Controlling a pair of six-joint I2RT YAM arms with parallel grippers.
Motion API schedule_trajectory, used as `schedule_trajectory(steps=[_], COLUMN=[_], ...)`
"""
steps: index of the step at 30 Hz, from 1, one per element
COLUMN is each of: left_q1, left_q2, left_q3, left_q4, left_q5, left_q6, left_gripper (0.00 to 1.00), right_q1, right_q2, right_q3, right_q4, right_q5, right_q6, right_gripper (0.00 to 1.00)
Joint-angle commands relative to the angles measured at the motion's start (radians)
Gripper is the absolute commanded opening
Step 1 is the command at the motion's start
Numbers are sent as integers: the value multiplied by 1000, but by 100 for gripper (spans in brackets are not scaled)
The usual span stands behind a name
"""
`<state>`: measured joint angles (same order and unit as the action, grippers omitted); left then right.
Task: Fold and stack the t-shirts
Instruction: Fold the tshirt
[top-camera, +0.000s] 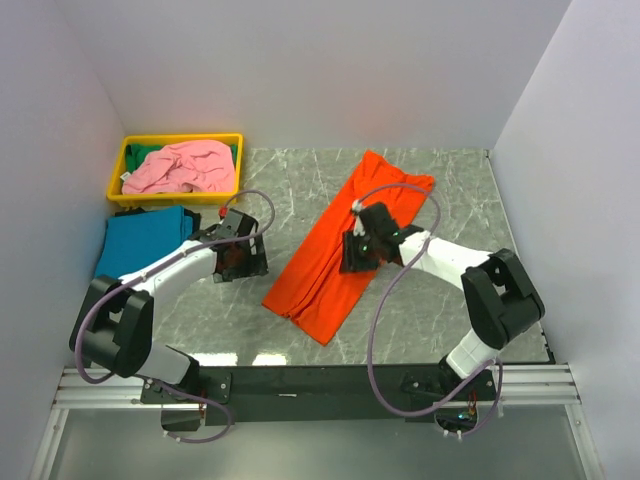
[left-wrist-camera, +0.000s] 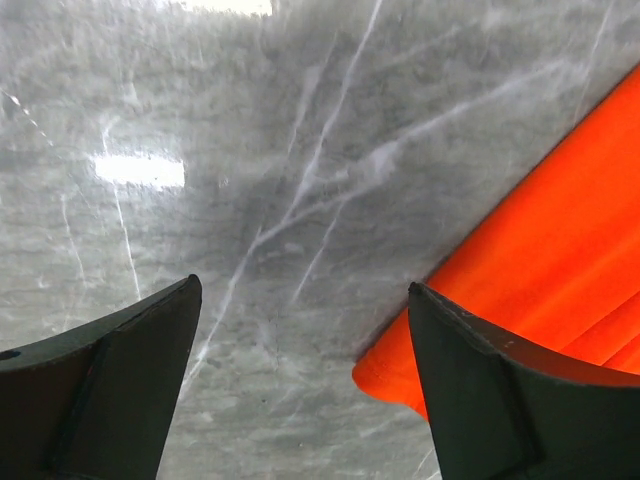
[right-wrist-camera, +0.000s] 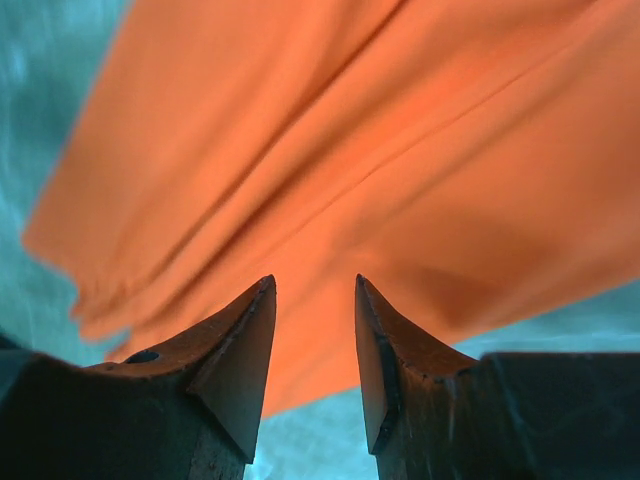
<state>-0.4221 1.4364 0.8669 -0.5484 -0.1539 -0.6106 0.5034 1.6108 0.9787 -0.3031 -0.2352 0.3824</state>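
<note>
Orange t-shirt (top-camera: 340, 245) is lying folded right of the yellow tray (top-camera: 180, 138) — right gripper (right-wrist-camera: 315, 290) is hovering over it, left gripper (left-wrist-camera: 303, 285) beside, both parted, empty. Next grasp should be catching every layer.

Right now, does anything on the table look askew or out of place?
The orange t-shirt lies diagonally across the table as a long strip, its far end bunched. The pink t-shirt sits crumpled in the yellow tray, not folded.

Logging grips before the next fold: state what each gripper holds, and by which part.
Nothing is held. The left gripper stands open over bare table beside the orange t-shirt; the right gripper hangs above that shirt, jaws apart, no cloth between them.
</note>
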Motion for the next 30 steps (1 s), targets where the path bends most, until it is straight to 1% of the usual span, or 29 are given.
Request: schedule_trajectory(steps=[1, 5, 9, 16, 20, 24, 28, 29, 30], left_q1=[-15, -21, -32, -82, -127, -171, -224, -228, -236], left_q2=[-5, -2, -22, -40, -54, -53, -44, -41, -39], left_q3=[-15, -16, -28, -45, -42, -48, -55, -57, -58], left_q4=[-15, -48, -61, -94, -119, -119, -108, -105, -105], left_q5=[13, 10, 20, 27, 14, 13, 22, 24, 28], left_q6=[-18, -35, -52, -89, -112, -140, -169, -181, -184], left_gripper=[89, 89, 89, 89, 89, 89, 88, 87, 87], right_q1=[61, 70, 70, 64, 49, 34, 58, 73, 104], right_q2=[-19, 15, 15, -17, -96, -182, -317, -380, -408], right_q3=[-37, -67, -121, -216, -241, -276, -281, -281, -276], right_q4=[10, -79, -143, -211, -295, -358, -363, -364, -373], right_q5=[-29, -7, 25, 95, 200, 260, 257, 257, 258], right_q6=[49, 23, 3, 45, 70, 72, 53, 53, 53], right_gripper=[44, 43, 43, 43, 43, 43, 44, 44, 44])
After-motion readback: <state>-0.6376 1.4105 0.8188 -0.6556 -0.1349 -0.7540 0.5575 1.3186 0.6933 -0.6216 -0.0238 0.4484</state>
